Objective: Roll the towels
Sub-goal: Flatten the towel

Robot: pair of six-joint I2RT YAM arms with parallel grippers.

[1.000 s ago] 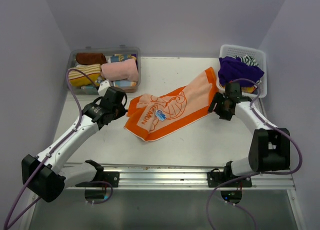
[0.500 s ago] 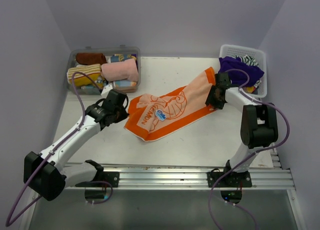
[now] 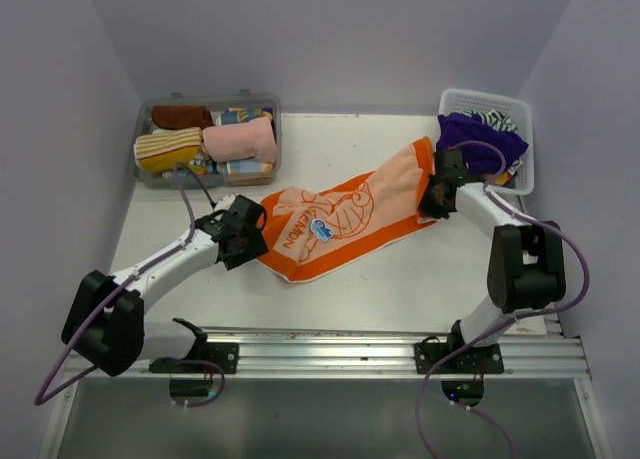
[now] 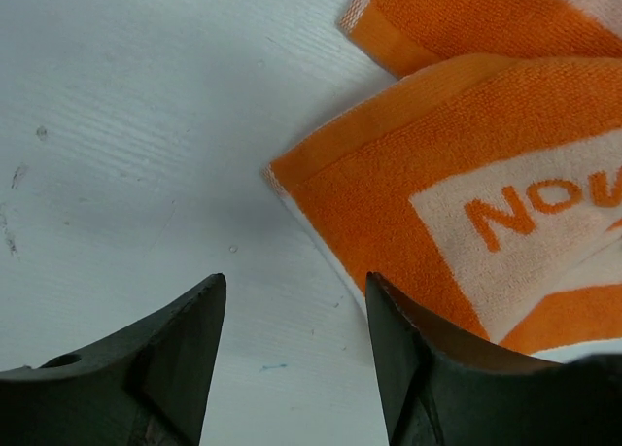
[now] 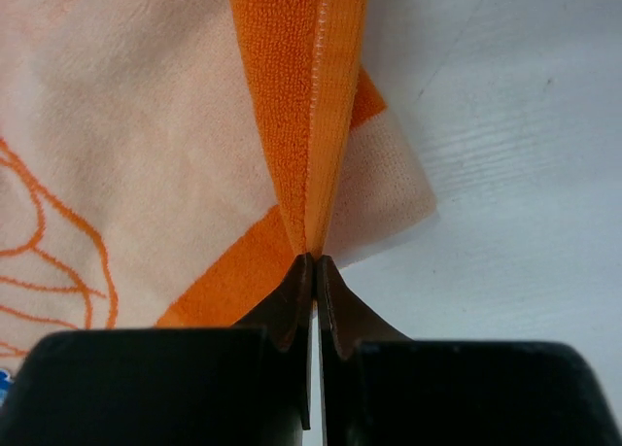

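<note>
Two hands, one towel: the orange-and-cream towel lies slantwise on the tabletop, with its long axis running from your left hand up to your right hand. Right is clamped on the far orange hem. Left stands apart, with the near corner just ahead-right of it, untouched. The print reads "EMON", but the blue badge is too small to read.

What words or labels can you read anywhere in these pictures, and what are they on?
"MON": orange letters on a cream panel of the towel, upside down in the left wrist view; the word may run on where it is cut off.
Blue badge on the same towel: too small to read.
Prints on the folded cloths in the bin: too small to read.
</note>
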